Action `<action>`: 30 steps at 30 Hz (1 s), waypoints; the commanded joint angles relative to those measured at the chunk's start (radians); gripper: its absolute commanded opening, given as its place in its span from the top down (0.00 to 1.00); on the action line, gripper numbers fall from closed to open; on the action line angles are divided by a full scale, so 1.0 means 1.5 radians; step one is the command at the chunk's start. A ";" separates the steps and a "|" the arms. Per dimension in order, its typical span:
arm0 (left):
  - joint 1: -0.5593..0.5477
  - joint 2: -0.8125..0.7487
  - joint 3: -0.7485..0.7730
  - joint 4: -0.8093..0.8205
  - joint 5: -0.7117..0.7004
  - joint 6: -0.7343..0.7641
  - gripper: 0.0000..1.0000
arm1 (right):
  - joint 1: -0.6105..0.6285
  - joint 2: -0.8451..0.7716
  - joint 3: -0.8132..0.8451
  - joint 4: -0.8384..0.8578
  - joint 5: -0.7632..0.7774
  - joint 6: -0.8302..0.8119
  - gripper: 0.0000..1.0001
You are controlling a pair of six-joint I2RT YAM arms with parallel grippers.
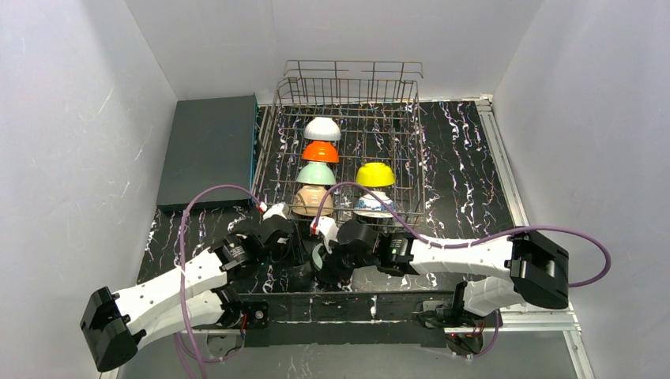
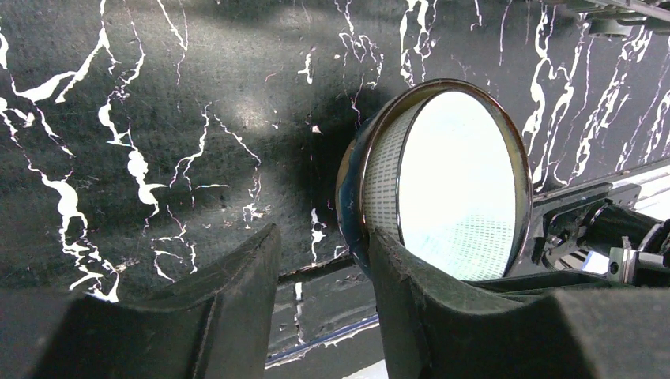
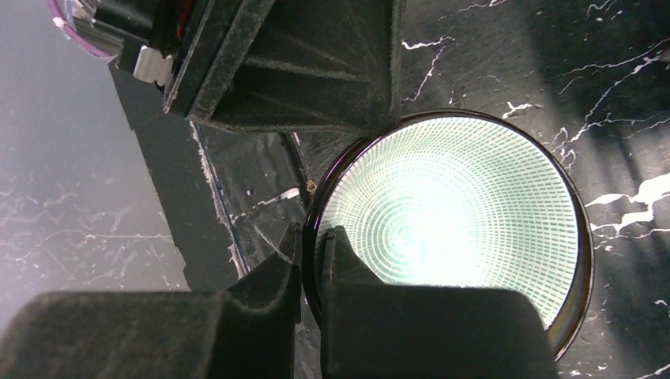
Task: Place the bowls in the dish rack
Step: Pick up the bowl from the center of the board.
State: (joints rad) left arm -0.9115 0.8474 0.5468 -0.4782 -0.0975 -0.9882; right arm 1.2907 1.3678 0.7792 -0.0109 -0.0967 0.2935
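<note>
Dish rack (image 1: 348,79), 12 o'clock: six bowls (image 1: 374,174) loaded. Dark-rimmed bowl (image 3: 450,213), 6 o'clock, outstanding: right end effector (image 3: 314,237) clamps rim; left end effector (image 2: 324,237) apart.

Both arms are extended low and forward from their bases and are bent inward, so that the two wrists are set close together at the middle. The left arm (image 1: 182,280) is angled in from the lower left. The right arm (image 1: 466,257) is laid almost level from the right. The right tool (image 3: 312,237) is closed, and the rim of a dark bowl (image 3: 450,205) is pinched between its two fingers. The left tool (image 2: 324,233) is held with its jaws apart, and one finger (image 2: 411,308) is set in front of the same bowl's rim.
</note>
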 commanded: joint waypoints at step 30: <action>-0.003 0.105 0.161 -0.155 0.095 0.045 0.48 | 0.015 -0.015 -0.065 0.158 -0.111 0.050 0.99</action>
State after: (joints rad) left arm -0.9115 0.8642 0.7273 -0.6262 -0.0326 -0.9794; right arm 1.2964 1.3312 0.6746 0.1837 -0.2024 0.3454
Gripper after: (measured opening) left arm 0.532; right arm 0.110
